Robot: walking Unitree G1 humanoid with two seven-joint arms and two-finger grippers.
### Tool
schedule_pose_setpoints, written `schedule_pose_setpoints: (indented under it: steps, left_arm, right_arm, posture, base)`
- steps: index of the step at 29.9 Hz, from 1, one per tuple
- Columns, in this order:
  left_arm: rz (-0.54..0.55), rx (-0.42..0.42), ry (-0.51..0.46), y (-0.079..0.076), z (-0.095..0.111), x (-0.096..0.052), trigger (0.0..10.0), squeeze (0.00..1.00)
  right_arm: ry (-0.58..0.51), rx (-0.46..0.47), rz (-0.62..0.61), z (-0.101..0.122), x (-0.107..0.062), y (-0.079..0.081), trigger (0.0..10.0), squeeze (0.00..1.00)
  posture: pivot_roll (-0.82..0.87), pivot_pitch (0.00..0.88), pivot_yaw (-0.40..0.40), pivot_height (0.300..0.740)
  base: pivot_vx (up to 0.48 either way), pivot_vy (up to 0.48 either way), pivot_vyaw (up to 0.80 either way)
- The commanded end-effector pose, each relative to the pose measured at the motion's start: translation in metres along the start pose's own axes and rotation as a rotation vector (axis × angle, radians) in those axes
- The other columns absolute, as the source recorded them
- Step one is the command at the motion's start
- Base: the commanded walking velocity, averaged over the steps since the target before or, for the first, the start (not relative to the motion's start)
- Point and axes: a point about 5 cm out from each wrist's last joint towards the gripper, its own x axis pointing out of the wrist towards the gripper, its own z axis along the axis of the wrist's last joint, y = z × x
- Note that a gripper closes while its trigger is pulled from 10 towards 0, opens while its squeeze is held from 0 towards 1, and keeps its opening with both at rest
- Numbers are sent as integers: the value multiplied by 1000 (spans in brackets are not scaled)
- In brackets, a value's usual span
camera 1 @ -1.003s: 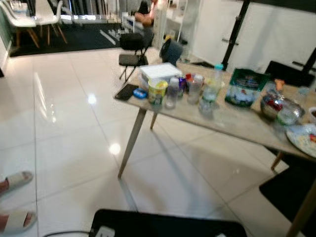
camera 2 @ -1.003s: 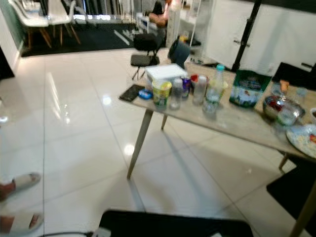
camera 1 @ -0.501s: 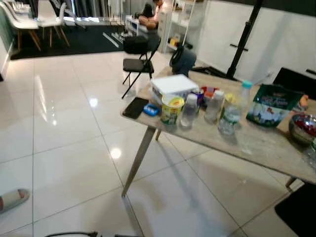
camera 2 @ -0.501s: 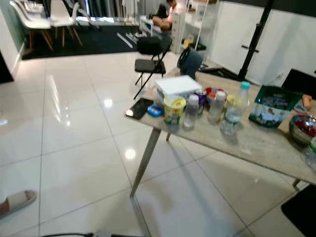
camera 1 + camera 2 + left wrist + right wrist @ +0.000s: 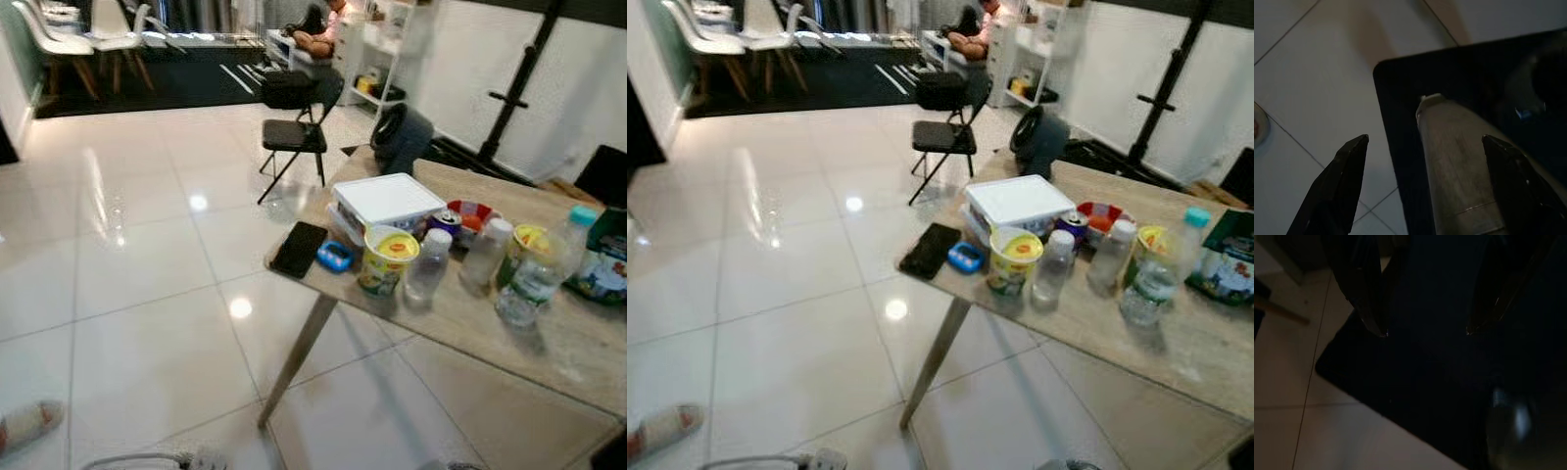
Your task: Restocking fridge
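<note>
A light wooden table carries the groceries. A white lidded box stands at its near corner, with a yellow-lidded cup and a small clear bottle in front of it. Further along are a can, a red bowl, a second clear bottle, a teal-capped water bottle and a green bag. My left gripper hangs open over the floor and a black base. In its dark wrist view, my right gripper is open with nothing between its fingers.
A black phone and a small blue object lie at the table's edge. Behind stand a black folding chair and a fan. A person sits far back. A slippered foot and a cable are on the tiled floor.
The camera has moved closer to the table and shifted, so the table's near corner looks larger and more central. The black base has left the eye views. Nothing on the table has moved.
</note>
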Motion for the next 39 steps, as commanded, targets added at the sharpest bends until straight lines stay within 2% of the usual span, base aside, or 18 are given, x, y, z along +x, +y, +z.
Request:
schedule_pose_setpoints:
  steps: [1,8,9,12,18,23,29,32,35,36,38,39]
  left_arm:
    - [0,-18,25,-4,-7,0,10000,0]
    - [2,0,33,-3,-10,-1,10000,0]
    - [3,-10,34,-4,-11,-1,10000,0]
    - [7,-22,37,-4,-13,-1,10000,0]
    - [9,-29,38,-7,-14,-1,10000,0]
    - [6,-37,34,-9,-14,0,10000,0]
    - [19,-15,46,3,-15,-3,10000,0]
    - [55,-50,22,12,-9,-4,10000,0]
    - [94,-137,-11,16,-2,-3,10000,0]
    - [81,-151,-26,10,0,-2,10000,0]
    - [77,-147,-27,9,0,-2,10000,0]
    - [66,-120,-4,3,-2,0,10000,0]
  right_arm:
    - [-16,-1,-13,6,0,-4,10000,0]
    - [-14,-13,-3,7,0,-1,10000,0]
    - [-13,-11,-3,6,0,-1,10000,0]
    - [-6,-6,-4,4,0,-2,10000,0]
    - [-11,-14,-17,7,-1,-8,10000,0]
    - [-16,-2,-45,9,-3,-19,10000,0]
    - [-40,35,-55,16,-3,-21,10000,0]
    - [-29,-18,-32,16,-2,-15,10000,0]
    - [-8,-91,-14,12,-1,-10,10000,0]
    - [-30,-44,-14,16,-1,-9,10000,0]
    - [-37,-27,-15,17,-1,-9,10000,0]
    - [-49,-10,-18,19,-1,-9,10000,0]
  posture:
    - [-40,20,-43,740]
    - [-32,34,-49,740]
    - [-25,10,-51,740]
    - [-20,9,-54,740]
    - [-22,11,-64,740]
    - [-43,3,-57,740]
    - [-59,0,-50,740]
    - [-45,36,-78,740]
    - [-44,0,-71,740]
    - [-75,2,-63,740]
    - [-75,2,-63,740]
    - [-88,22,-53,740]
  base:
    - [0,0,0]
    - [0,0,0]
    - [0,0,0]
    - [0,0,0]
    - [0,0,0]
    - [0,0,0]
    - [0,0,0]
    - [0,0,0]
    - [0,0,0]
    - [0,0,0]
    - [0,0,0]
    - [0,0,0]
